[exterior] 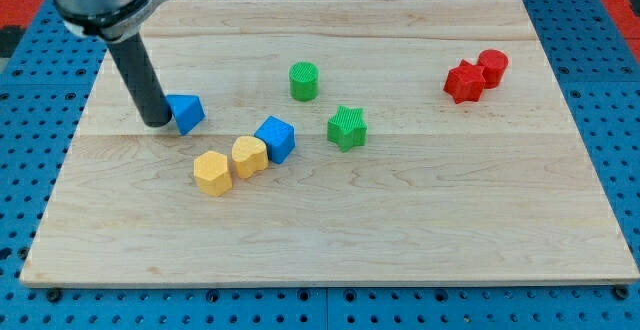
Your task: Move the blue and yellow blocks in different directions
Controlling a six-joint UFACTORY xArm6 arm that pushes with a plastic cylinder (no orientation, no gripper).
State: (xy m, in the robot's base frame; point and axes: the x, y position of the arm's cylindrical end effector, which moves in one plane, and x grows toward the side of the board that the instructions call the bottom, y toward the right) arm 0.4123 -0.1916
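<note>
My tip (157, 122) rests on the wooden board (400, 230) at the view's left, touching the left side of a blue triangular block (187, 112). A blue cube (276, 137) lies to the right and a little lower, touching a yellow heart-shaped block (249, 155). A yellow hexagonal block (212, 173) sits just left and below the first one, close against it. The two yellow blocks and the blue cube form a slanted row below and right of my tip.
A green cylinder (304, 80) stands above the blue cube. A green star (347, 127) lies to the cube's right. A red star (463, 82) and a red cylinder (492, 67) touch each other at the view's top right.
</note>
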